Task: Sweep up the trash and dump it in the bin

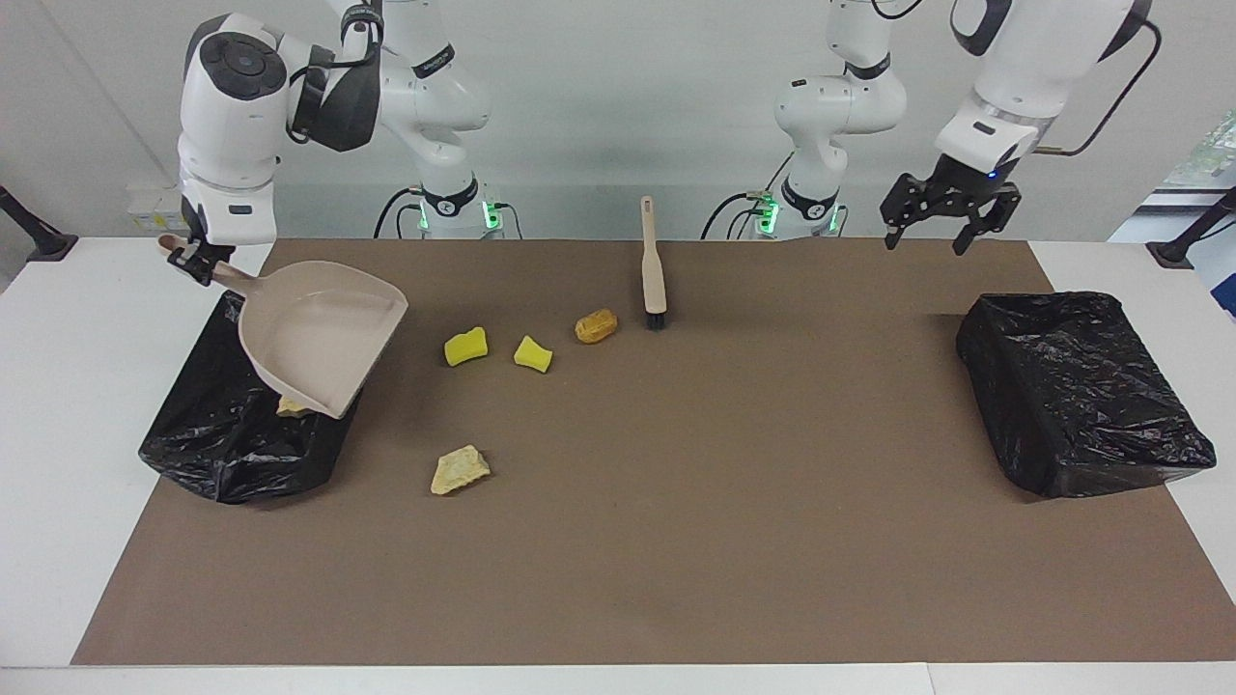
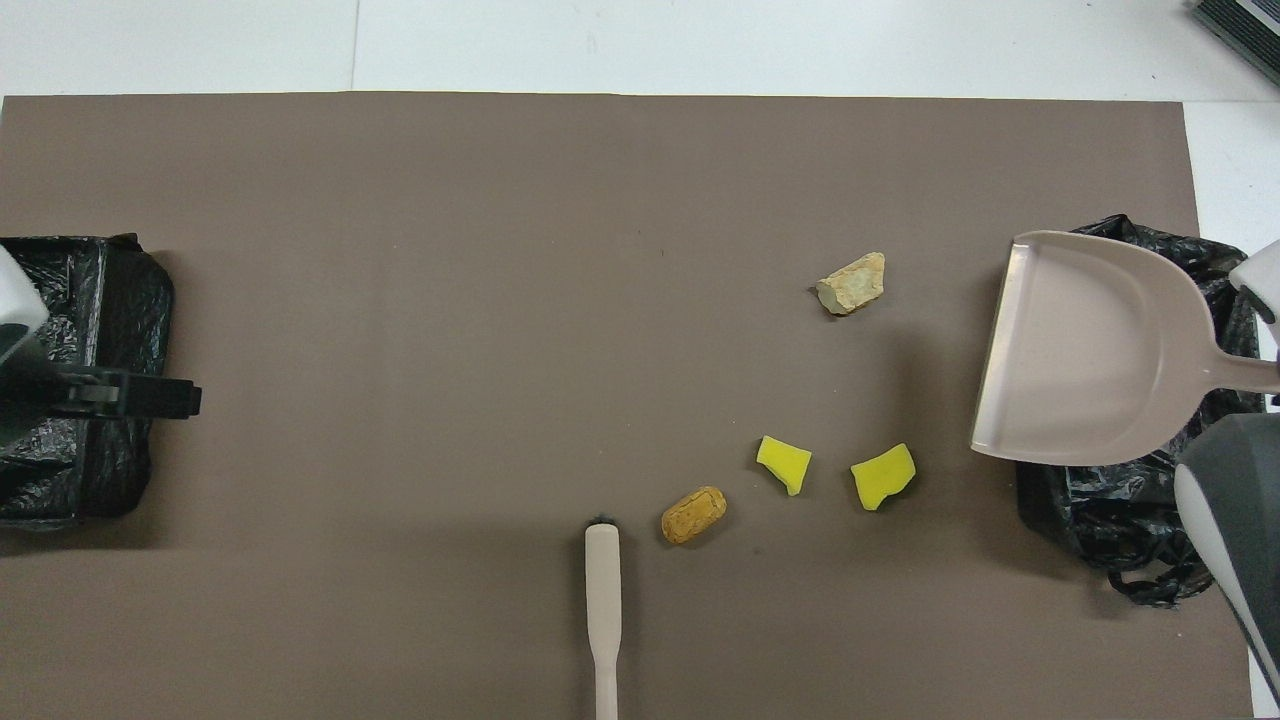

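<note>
My right gripper [image 1: 198, 259] is clamping the dustpan [image 1: 323, 338] by its handle, wrist pointing down at a slant, holding the pan in the air over the black bin [image 1: 208, 434] at my right arm's end. My left gripper [image 1: 944, 229] is hanging raised with fingers spread and nothing between them, well apart from that bin.

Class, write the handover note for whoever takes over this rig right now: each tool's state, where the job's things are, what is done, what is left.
Right tool: shut on the dustpan handle, pan empty, over the bin at its end.
Left tool: open, empty, raised near the other bin.
Brush: lying on the mat, let go by the left tool.
Done: at least one beige scrap in the bin under the pan.
Left: two yellow sponge chunks, the orange-brown piece, the beige lump, all on the mat.
</note>
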Robot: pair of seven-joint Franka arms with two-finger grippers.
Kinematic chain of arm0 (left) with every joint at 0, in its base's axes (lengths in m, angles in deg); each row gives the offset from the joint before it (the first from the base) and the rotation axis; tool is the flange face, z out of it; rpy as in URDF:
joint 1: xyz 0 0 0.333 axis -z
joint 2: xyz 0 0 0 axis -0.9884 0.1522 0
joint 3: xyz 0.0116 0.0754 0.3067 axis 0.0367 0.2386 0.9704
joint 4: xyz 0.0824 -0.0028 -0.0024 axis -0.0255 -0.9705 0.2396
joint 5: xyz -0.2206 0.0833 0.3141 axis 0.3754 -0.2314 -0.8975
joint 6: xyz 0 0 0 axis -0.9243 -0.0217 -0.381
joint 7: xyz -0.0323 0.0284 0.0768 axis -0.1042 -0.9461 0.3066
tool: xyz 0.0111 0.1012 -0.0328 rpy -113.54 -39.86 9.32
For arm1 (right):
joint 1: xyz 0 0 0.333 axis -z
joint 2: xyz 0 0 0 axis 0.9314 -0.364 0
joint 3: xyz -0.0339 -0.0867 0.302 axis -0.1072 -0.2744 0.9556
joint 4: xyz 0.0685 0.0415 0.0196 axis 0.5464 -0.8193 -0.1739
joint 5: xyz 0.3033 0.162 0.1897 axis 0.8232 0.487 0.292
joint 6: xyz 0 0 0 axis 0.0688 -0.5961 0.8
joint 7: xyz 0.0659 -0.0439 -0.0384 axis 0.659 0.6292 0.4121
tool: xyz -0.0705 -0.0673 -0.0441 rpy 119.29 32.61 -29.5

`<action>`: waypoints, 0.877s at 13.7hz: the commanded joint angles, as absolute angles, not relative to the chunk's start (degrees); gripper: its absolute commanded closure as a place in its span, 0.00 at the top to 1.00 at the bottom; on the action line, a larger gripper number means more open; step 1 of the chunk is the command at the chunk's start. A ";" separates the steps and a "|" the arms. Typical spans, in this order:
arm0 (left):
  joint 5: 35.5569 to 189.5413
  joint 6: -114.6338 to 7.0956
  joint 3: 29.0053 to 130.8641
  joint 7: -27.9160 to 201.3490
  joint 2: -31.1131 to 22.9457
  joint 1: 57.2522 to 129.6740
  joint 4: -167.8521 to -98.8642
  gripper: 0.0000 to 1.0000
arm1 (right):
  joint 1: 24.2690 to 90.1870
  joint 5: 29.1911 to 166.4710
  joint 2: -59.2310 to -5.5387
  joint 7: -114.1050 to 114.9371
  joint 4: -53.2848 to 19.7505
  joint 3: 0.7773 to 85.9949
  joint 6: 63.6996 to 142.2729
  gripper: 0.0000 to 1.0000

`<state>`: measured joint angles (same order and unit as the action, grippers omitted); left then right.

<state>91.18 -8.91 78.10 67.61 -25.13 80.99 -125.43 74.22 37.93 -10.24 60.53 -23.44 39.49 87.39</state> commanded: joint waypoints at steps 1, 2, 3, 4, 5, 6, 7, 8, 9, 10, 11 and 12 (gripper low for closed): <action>89.52 -1.36 77.16 66.79 -18.20 80.46 -114.01 1.00 | 71.57 43.84 -10.45 55.37 -22.44 39.53 86.02 0.00; 89.17 0.05 77.25 66.79 -16.62 80.37 -111.29 1.00 | 70.07 45.95 -10.54 53.69 -22.44 39.53 86.11 0.00; 88.30 1.28 77.16 66.70 -15.39 80.11 -109.17 1.00 | 68.41 47.80 -10.63 50.98 -22.53 39.53 86.37 0.00; 88.03 2.51 77.34 66.70 -14.16 79.93 -107.58 1.00 | 66.48 49.47 -11.06 46.52 -22.53 39.53 86.46 0.00; 88.03 3.13 77.34 66.70 -13.62 79.84 -106.52 1.00 | 63.85 50.44 -11.76 40.90 -22.61 39.53 86.46 0.00; 88.03 2.88 77.42 66.62 -13.18 79.75 -105.99 1.00 | 61.56 51.85 -12.55 35.19 -22.61 39.61 86.46 0.00; 88.03 2.79 77.60 66.62 -12.66 79.84 -105.81 1.00 | 59.45 53.51 -13.52 29.04 -22.61 39.53 86.55 0.00; 87.85 3.05 77.60 66.62 -12.74 79.93 -105.81 1.00 | 57.68 54.66 -14.31 23.41 -22.61 39.53 86.64 0.00; 87.68 3.05 77.43 66.62 -13.09 79.93 -105.81 1.00 | 55.93 56.24 -15.36 17.70 -22.44 39.53 86.64 0.00; 87.59 2.88 77.43 66.62 -13.26 79.93 -105.90 1.00 | 55.13 59.21 -16.07 11.64 -22.35 39.53 86.55 0.00; 87.76 3.05 77.43 66.62 -13.18 79.84 -105.90 1.00 | 54.60 61.59 -16.77 5.49 -22.35 39.53 86.64 0.00; 87.68 3.23 77.43 66.62 -13.26 79.58 -105.90 1.00 | 52.50 62.66 -17.56 -1.19 -22.35 39.53 86.90 0.00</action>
<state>88.89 1.32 78.04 67.30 -13.80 80.58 -107.66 54.11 59.54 -16.12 8.27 -23.44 39.82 87.06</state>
